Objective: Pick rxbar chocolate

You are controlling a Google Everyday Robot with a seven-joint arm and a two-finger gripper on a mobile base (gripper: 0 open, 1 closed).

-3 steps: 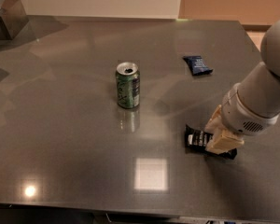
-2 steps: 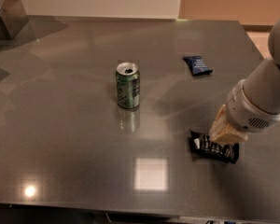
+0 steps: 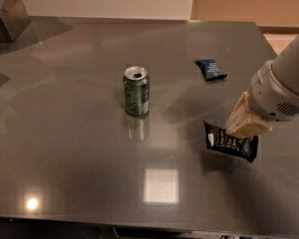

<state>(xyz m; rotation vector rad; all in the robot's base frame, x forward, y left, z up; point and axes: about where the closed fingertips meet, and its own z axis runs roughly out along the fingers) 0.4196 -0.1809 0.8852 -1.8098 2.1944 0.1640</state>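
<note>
Nearest, over the right front of the grey table (image 3: 65, 158), the gripper (image 3: 245, 129) is clamped on the upper edge of the rxbar chocolate (image 3: 228, 142) (black wrapper, white lettering), which hangs tilted beneath it. Further back a green can (image 3: 136, 91) stands upright. Beyond it, to the right, lies a dark blue packet (image 3: 211, 69).

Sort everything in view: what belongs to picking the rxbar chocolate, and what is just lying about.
Job in hand: rxbar chocolate, near the right edge of the table; gripper, closed on its top edge.
Lying about: green can, mid-table; dark blue packet, far right.
</note>
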